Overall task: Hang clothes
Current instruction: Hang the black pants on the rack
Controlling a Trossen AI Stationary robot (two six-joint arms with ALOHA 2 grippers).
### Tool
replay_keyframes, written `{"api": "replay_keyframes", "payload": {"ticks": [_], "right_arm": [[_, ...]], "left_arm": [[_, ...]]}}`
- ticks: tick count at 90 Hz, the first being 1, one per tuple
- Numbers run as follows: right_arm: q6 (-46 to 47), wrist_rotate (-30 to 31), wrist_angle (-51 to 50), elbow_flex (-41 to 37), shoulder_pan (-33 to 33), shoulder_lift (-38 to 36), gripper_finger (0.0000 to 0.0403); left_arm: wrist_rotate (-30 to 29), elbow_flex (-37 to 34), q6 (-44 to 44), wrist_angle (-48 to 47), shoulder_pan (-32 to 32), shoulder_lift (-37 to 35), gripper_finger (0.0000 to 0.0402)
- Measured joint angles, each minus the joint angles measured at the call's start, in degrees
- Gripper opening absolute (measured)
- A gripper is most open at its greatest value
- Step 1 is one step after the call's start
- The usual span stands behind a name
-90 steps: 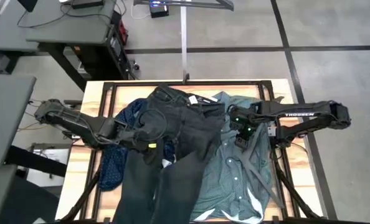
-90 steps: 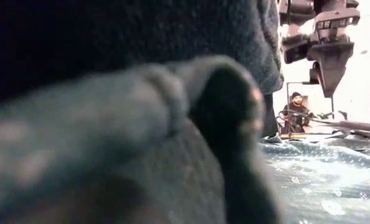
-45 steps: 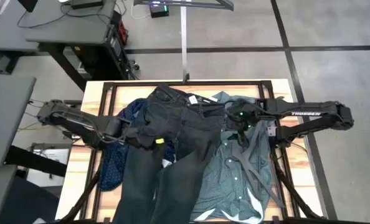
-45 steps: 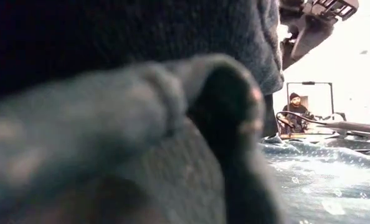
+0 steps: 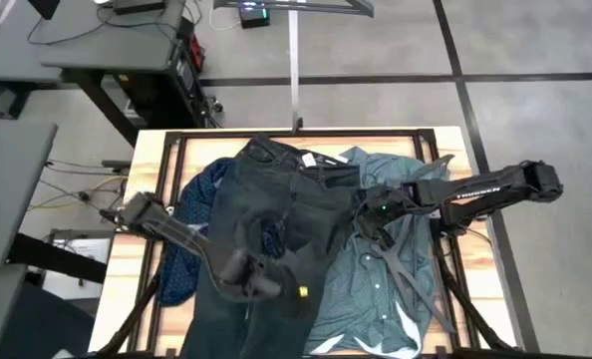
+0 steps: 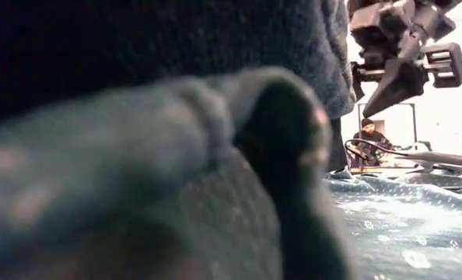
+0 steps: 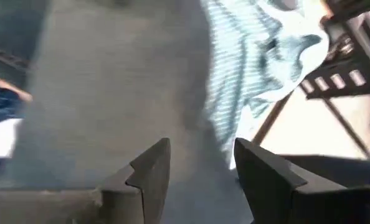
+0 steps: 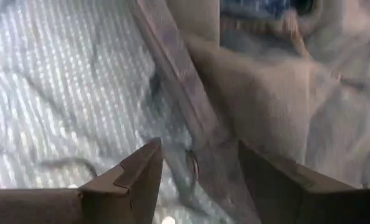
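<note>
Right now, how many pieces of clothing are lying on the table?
3. The dark jeans lie down the middle, the teal shirt on the right arm's side, and the navy dotted shirt mostly under the jeans. More could be hidden underneath.

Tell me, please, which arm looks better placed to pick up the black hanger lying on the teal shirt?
Probably the right: its end effector, open, hovers right beside the hanger on the teal shirt. The left end effector, also open, sits over the jeans.

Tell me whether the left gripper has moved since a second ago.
Yes. In the high view the left gripper has swung away from the jeans' waistband end and the table's far edge, toward the near edge, now over the jeans' legs.
</note>
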Motion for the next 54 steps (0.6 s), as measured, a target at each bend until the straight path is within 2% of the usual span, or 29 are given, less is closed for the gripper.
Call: {"api": "replay_keyframes", "payload": {"ticks": [14, 23, 37, 54], "right_arm": [[3.1, 3.2, 4.5, -1.2, 3.6, 1.6, 0.0195], [3.2, 6.0, 6.9, -1.2, 5.8, 4.8, 0.0195], [3.2, 13.4, 9.0, -1.1, 8.2, 11.1, 0.0195], [3.3, 14.8, 8.8, -0.9, 8.7, 14.8, 0.0195]], "left_arm": [[-2.0, 5.6, -10.0, 0.3, -3.3, 4.5, 0.0161], [-2.0, 7.5, -13.0, 3.3, -4.8, 8.5, 0.0161], [-1.8, 12.1, -18.7, 6.2, -6.5, 15.1, 0.0162], [-1.2, 24.2, -21.2, -3.7, -5.9, 23.9, 0.0162]]}}
